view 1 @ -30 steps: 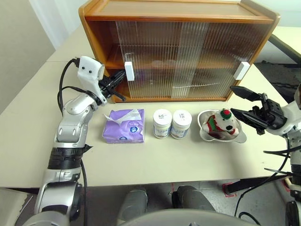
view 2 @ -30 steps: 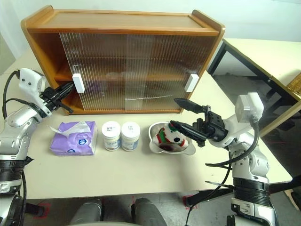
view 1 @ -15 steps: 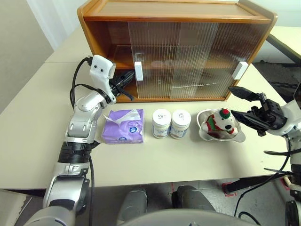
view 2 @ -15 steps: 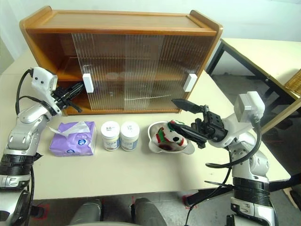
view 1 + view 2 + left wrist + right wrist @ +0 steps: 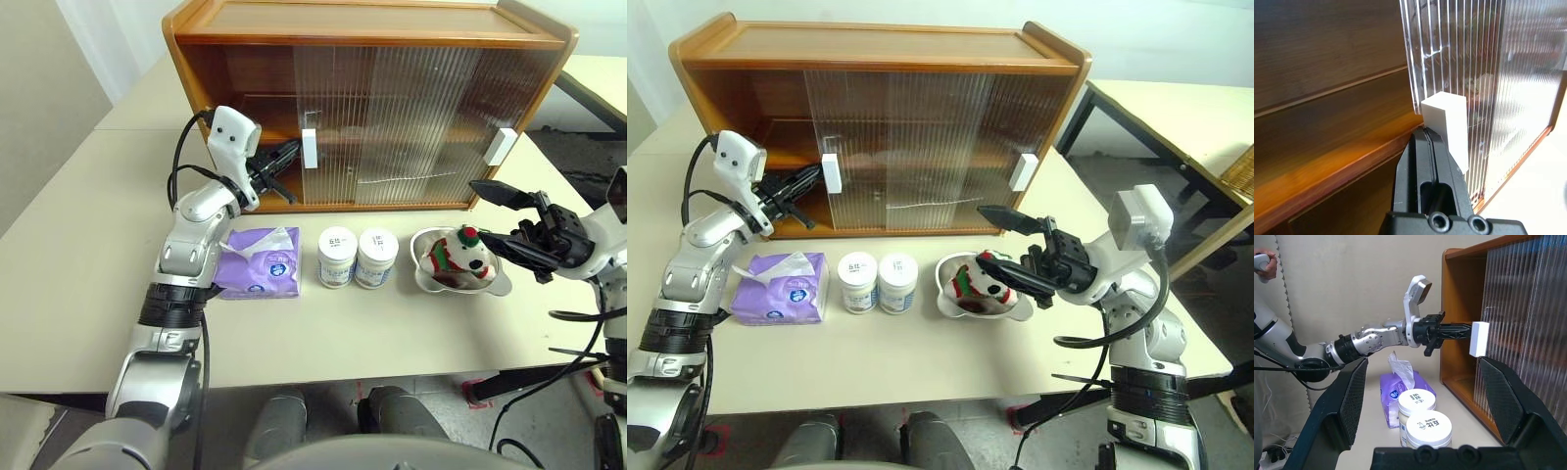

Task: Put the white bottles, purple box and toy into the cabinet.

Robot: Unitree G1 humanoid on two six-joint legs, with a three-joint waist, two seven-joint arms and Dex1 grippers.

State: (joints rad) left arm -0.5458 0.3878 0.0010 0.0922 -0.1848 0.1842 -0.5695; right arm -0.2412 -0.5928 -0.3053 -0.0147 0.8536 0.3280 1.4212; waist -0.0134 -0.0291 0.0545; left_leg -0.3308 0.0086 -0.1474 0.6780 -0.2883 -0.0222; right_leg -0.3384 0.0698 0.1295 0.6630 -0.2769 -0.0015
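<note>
Left gripper (image 5: 290,150), fingers pressed together, is pushing the door handle (image 5: 310,148) just beyond its tips, opening the cabinet (image 5: 367,39).

The wooden cabinet (image 5: 367,98) stands at the table's back, its left ribbed door slid partly open. Before it lie the lilac purple box (image 5: 260,262) with tissue poking up, 2 upright white bottles (image 5: 357,258) side by side, and the toy (image 5: 458,255) dog sitting in a steel bowl (image 5: 495,281)

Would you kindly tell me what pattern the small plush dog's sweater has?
Red and green stripes on the small white plush dog, best seen in the left eye view.
</note>
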